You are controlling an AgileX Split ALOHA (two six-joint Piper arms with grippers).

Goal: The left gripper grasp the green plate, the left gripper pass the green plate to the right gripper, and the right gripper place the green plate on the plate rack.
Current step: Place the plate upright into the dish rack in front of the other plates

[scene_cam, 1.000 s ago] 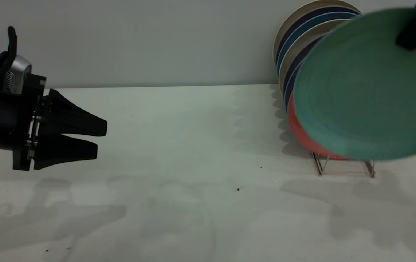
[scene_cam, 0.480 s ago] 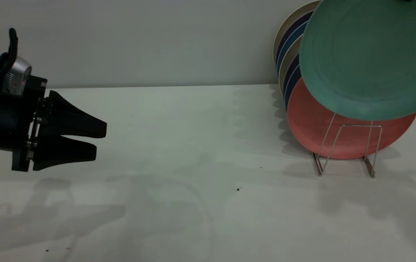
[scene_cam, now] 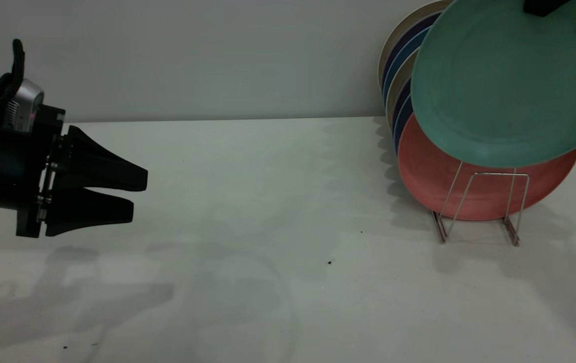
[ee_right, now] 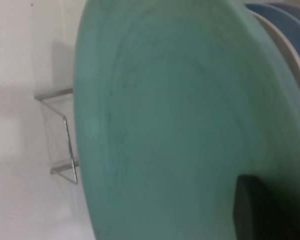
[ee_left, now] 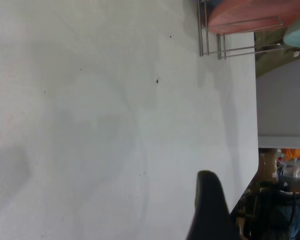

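I see the right gripper [scene_cam: 545, 6], mostly cut off at one o'clock, clamping the green plate [scene_cam: 505, 85] above the plate rack [scene_cam: 479, 206]; left gripper [scene_cam: 134, 194] at nine o'clock, wide open, empty, table [scene_cam: 268, 201] clear between.

No legible text, labels, brands, numbers or signs anywhere — checked in all three views. Green plate [scene_cam: 507, 83], pink plate [scene_cam: 434, 176] and the other racked plates: plain faces, no marks. Silver camera [scene_cam: 21, 106] on the left gripper [scene_cam: 134, 196]: ribbed casing only, no lettering readable. Background clutter past the table edge in the left wrist view — too blurred to read.
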